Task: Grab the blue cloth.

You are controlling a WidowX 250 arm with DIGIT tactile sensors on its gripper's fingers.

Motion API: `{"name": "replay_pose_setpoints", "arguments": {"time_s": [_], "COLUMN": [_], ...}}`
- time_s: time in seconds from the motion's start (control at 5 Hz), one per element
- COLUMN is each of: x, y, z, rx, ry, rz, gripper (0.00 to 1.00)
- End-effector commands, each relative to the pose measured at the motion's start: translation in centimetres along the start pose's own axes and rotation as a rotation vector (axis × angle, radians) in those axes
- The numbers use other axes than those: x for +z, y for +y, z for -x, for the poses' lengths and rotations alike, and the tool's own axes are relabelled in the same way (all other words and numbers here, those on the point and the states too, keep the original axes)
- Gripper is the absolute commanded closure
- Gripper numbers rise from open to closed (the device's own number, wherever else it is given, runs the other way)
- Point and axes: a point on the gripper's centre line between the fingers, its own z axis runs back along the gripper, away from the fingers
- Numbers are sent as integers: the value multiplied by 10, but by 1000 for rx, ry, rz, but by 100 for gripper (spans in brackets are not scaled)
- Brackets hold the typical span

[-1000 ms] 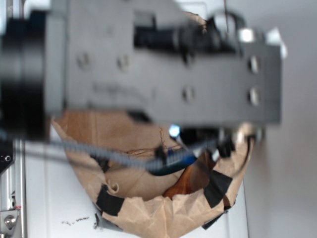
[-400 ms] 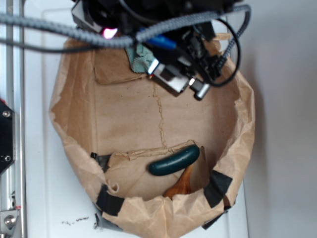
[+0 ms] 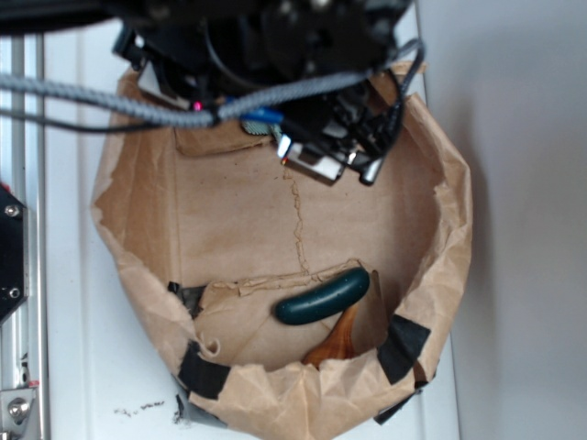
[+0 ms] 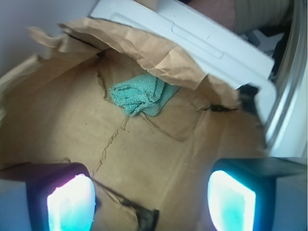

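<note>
— Where does the exterior view sit?

— Overhead, looking straight down on the brown paper bowl (image 3: 275,238), far enough back to take in its whole rim; my arm blocks the top.

— And your wrist view?

— Low and close, looking out between my fingertips (image 4: 70,202) across the paper floor (image 4: 144,159) toward the far paper wall.

— What do they share?

— The creased paper floor and that far rim.
</note>
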Motion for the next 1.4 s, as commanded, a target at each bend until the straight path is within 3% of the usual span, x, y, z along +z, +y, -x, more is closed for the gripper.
{"name": "replay_pose_setpoints", "arguments": {"time_s": [0.0, 0.2, 0.4, 0.8, 1.0, 1.2], "x": [-54, -86, -106, -84, -93, -116], "y": [-10, -11, -3, 33, 37, 41], "z": [-25, -39, -47, -60, -64, -54], "rx": [156, 202, 219, 166, 166, 148], "ry": [-63, -98, -137, -78, -91, -152], "rz": [22, -9, 31, 36, 18, 33], "gripper": [0, 0, 0, 0, 0, 0]}}
